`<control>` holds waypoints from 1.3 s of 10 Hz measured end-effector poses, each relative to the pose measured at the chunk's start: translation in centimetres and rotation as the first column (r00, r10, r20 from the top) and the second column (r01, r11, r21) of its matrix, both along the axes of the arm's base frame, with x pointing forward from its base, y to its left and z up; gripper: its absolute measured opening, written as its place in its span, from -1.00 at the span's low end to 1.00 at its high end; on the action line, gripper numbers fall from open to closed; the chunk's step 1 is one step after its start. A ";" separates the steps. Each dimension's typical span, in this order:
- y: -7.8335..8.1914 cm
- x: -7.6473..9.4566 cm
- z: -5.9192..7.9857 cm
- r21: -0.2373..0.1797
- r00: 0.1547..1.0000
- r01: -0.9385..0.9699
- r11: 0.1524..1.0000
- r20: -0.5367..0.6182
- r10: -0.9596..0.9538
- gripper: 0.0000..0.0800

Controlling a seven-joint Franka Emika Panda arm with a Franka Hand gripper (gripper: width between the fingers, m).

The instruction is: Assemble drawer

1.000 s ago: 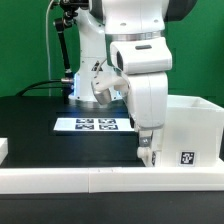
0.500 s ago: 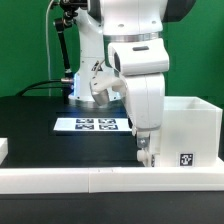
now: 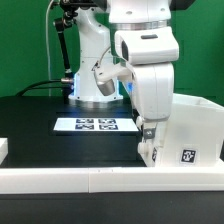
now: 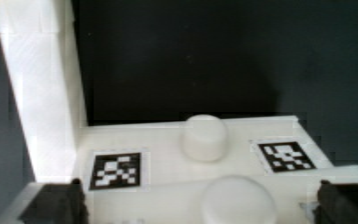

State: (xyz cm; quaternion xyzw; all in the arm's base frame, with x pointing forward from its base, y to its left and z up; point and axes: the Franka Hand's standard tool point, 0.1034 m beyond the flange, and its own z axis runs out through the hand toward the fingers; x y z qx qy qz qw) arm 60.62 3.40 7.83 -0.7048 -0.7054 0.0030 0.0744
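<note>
The white drawer box (image 3: 192, 128) stands at the exterior view's right, with a marker tag (image 3: 187, 156) on its front. My gripper (image 3: 149, 148) hangs at the box's left front corner, low by the table. In the wrist view a white panel (image 4: 194, 170) with two tags and a white rounded knob (image 4: 202, 136) lies below me. A second rounded white shape (image 4: 233, 198) sits between my fingers. My gripper (image 4: 202, 206) is open, the dark fingertips (image 4: 55, 203) stand wide apart and touch the drawer box. A long white wall (image 4: 34, 90) runs beside the panel.
The marker board (image 3: 95, 124) lies on the black table behind my gripper. A long white rail (image 3: 90, 178) runs along the front edge. A small white part (image 3: 3, 148) shows at the exterior view's left edge. The robot base (image 3: 90, 85) stands at the back.
The arm has risen slightly, my gripper still against the drawer box. The drawer box has tilted, its left side raised; the marker board has not moved.
</note>
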 end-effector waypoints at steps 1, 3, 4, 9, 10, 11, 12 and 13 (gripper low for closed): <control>0.0 0.0 0.0 -0.002 1.000 0.016 1.000 -0.003 -0.016 0.62; 0.0 -0.1 -0.1 -0.004 0.999 0.032 0.999 -0.004 -0.032 0.62; 0.0 -0.1 -0.1 -0.004 0.999 0.032 0.999 -0.005 -0.032 0.62; -2.2 -0.5 -0.6 0.004 0.999 -0.043 0.999 -0.005 0.043 0.62; -3.5 -0.4 -0.4 0.005 0.998 -0.057 0.998 0.001 0.057 0.62; -4.3 -0.2 -0.1 0.004 0.998 -0.057 0.998 0.008 0.057 0.62; -5.1 0.0 0.5 -0.001 0.998 -0.055 0.998 0.023 0.055 0.62; -5.7 0.0 1.2 -0.007 0.998 -0.046 0.999 0.046 0.046 0.62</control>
